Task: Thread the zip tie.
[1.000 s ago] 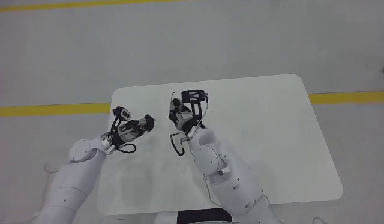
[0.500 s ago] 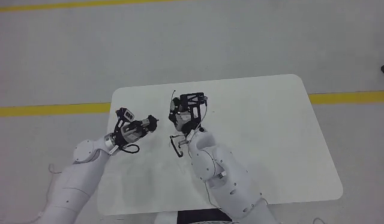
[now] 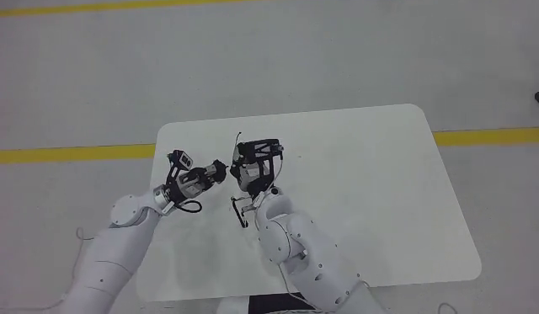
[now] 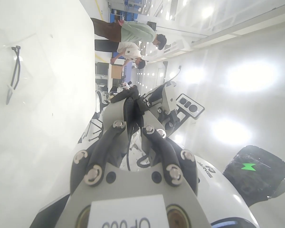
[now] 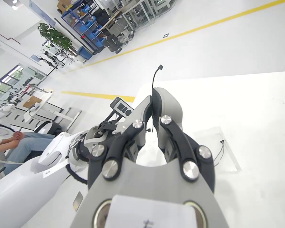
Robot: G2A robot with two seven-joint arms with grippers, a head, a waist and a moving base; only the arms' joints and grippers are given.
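right wrist view, right pincer (image 5: 154,96) clamped on zip tie (image 5: 154,77) — head pointing straight outward

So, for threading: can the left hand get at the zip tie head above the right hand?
Probably yes: the zip tie head stands clear above the right hand, left hand close beside.
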